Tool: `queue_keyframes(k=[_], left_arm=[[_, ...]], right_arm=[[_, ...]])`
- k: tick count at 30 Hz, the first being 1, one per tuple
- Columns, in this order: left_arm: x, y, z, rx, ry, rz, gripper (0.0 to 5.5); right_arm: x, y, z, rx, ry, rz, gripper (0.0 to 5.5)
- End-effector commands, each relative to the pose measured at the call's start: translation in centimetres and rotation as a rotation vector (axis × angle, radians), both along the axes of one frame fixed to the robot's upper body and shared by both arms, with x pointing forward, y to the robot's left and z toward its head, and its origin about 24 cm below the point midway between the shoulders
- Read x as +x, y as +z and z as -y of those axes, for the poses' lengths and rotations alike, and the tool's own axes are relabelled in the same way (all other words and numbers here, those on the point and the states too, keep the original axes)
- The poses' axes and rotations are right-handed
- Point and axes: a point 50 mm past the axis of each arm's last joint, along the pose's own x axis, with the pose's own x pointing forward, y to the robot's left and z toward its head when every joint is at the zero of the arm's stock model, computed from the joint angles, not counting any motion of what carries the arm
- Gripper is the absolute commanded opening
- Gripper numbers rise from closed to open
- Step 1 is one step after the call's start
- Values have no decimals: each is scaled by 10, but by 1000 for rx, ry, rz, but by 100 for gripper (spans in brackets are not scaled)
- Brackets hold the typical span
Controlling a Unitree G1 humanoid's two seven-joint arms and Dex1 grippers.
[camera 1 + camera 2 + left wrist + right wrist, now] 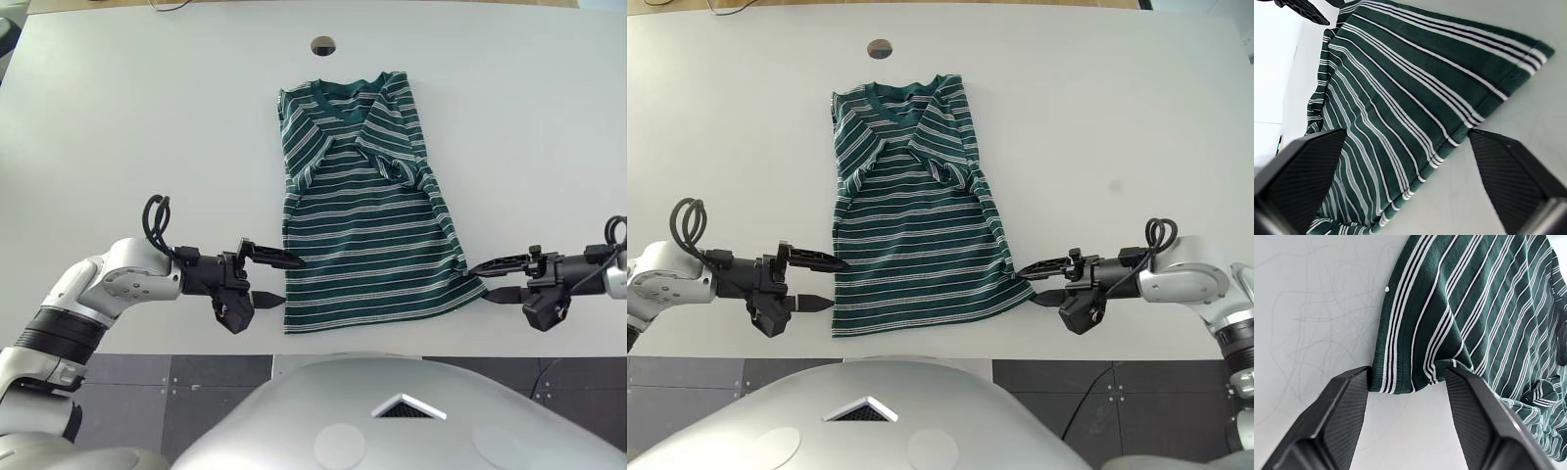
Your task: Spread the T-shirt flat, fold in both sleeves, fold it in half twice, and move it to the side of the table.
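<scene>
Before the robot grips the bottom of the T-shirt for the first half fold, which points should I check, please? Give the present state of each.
1. Both sleeves of the T-shirt folded in: ok, one is bunched.
2. Opening of left claw: ok, open.
3. Opening of right claw: ok, open.
4. Hem corner between the right claw's fingers: ok.
5. Side edge between the left claw's fingers: ok.
6. Fingers low enough to catch cloth off the table: cannot tell.

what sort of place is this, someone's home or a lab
Probably a robotics lab or test room, not a home: a plain white worktable with a round cable hole, a striped T-shirt laid on it, and grey panelled flooring below.
</scene>
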Motion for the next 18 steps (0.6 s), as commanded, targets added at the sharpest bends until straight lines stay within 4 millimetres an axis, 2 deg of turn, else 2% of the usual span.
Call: queue_keyframes(k=[1, 3, 4, 9, 11, 15, 18], left_arm=[[-40, -39, -1, 171, -30, -235, 389], [-45, -43, 1, 174, -33, -263, 365], [-50, -45, 2, 175, -35, -272, 337], [-96, -54, 13, 163, -54, -314, 240], [-104, -54, 14, 159, -53, -309, 203], [-92, -50, 14, 156, -33, -234, 147], [-77, -46, 17, 135, -11, -164, 110]], right_arm=[[-21, -28, 5, -118, 16, -143, 279], [-21, -28, 4, -116, 20, -145, 251], [-22, -27, 4, -113, 21, -148, 219], [-23, -26, 1, -103, 26, -157, 113], [-24, -26, 0, -100, 28, -160, 73], [-26, -27, -2, -92, 30, -169, 10], [-27, -28, -2, -87, 29, -172, 10]])
